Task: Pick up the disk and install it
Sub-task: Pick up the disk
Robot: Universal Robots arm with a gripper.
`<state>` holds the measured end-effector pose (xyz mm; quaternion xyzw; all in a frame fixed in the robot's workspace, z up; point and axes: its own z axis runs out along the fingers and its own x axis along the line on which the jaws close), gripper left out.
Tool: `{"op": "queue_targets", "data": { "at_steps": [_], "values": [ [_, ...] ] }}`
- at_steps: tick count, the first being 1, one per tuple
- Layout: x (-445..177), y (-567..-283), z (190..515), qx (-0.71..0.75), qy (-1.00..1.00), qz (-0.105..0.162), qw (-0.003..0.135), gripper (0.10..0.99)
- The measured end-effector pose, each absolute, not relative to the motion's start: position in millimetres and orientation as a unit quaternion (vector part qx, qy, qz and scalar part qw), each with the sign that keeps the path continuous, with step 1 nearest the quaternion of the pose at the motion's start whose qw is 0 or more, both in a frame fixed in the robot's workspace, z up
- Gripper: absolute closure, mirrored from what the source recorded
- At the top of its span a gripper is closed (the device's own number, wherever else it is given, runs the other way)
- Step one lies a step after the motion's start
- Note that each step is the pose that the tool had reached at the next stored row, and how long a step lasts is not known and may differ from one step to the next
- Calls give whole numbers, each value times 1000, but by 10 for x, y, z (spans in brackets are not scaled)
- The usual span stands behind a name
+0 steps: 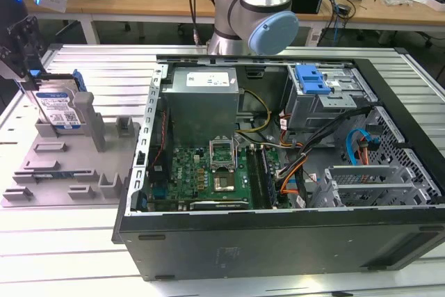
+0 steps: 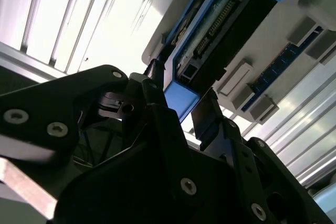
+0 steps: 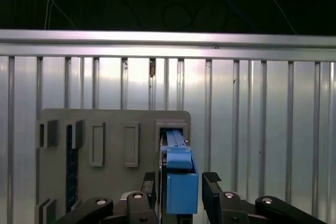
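Note:
The disk, a silver drive with a white-and-blue label in a blue carrier, stands on edge in a slot of the grey tray at the exterior view's left. My gripper hangs over the disk's top end. In the first wrist view the carrier's blue end sits between my two black fingers, with a thin gap showing on one side. In the second wrist view the blue tab lies between the same fingers, and the disk's connector edge runs away from them. The gripper is open around the disk.
An open computer case lies at the exterior view's right, with a motherboard, a power supply, cables, and a drive bay with a blue latch. The arm's base stands behind the case. The table top is ribbed aluminium.

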<state>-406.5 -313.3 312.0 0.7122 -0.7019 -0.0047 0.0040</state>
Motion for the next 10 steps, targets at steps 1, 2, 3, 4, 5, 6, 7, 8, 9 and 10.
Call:
{"op": "queue_targets", "data": {
  "at_steps": [1,2,3,4,5,6,7,8,9,10],
  "values": [
    [-4065,-3133,3116,712,-702,-5,4,604],
    [-4065,-3133,3112,711,-703,-5,4,604],
    [-4065,-3133,3107,711,-703,-5,4,604],
    [-4065,-3133,3100,710,-704,-5,4,604],
    [-4065,-3134,3094,710,-705,-5,4,604],
    [-4065,-3134,3089,709,-705,-5,4,604],
    [-4065,-3134,3085,709,-705,-5,4,604],
    [-4065,-3134,3081,709,-705,-5,4,604],
    [-4065,-3134,3077,709,-705,-5,4,604],
    [-4065,-3134,3070,708,-706,-5,4,604]
  ]
}}
